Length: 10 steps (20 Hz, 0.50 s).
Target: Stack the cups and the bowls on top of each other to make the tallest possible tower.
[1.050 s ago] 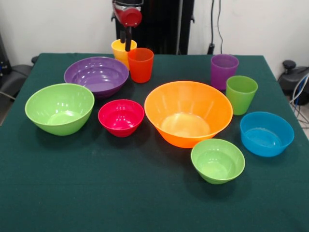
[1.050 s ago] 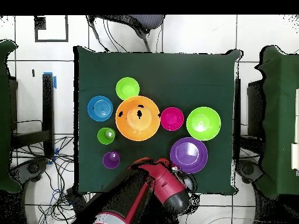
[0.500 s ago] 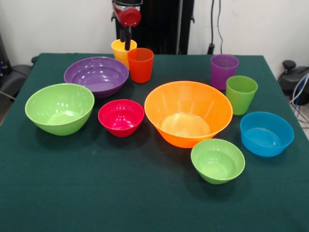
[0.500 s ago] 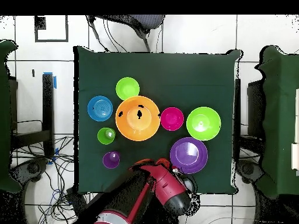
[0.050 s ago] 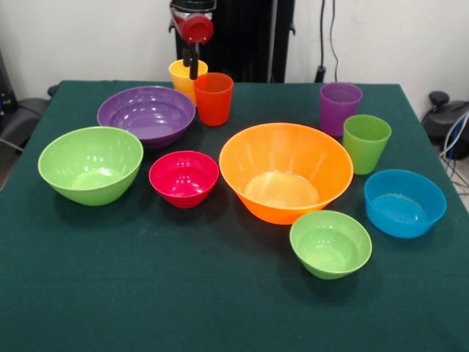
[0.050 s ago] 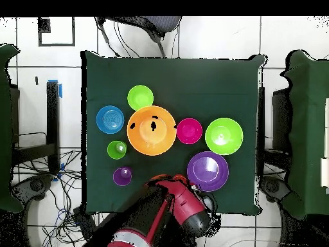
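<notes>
Six bowls stand apart on the green cloth: orange (image 5: 286, 172), purple (image 5: 146, 114), big light green (image 5: 90, 163), magenta-red (image 5: 183, 177), small light green (image 5: 330, 243) and blue (image 5: 404, 202). All of them are empty. At the far side a yellow cup (image 5: 179, 75) touches an orange-red cup (image 5: 213, 97). A purple cup (image 5: 340, 106) and a green cup (image 5: 366, 141) stand on the right. My gripper (image 5: 190, 64) hangs just above the yellow cup's rim, holding nothing that I can see. In the overhead view the red arm (image 6: 183, 202) hides the gripper and both of those cups.
The green cloth (image 5: 183, 293) covers the whole table. In the overhead view the orange bowl (image 6: 151, 130) sits in the middle, with the purple bowl (image 6: 207, 170) closest to the arm. Chairs and cables lie around the table's edges.
The arm's upper body has shifted slightly in the overhead view. The gripper stays over the yellow cup, and no bowl or cup has moved.
</notes>
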Each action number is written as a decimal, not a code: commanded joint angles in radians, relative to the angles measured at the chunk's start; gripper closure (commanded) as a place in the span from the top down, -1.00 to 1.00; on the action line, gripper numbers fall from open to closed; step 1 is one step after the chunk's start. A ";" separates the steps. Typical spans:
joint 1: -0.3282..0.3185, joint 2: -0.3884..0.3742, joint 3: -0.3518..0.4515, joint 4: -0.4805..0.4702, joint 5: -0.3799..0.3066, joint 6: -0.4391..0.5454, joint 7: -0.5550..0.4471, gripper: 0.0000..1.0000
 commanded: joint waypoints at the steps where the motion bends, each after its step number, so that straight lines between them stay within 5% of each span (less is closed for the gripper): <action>1: -0.045 0.020 0.200 -0.004 0.038 0.104 -0.144 1.00; 10: -0.078 -0.014 0.233 0.010 0.046 0.091 -0.130 1.00</action>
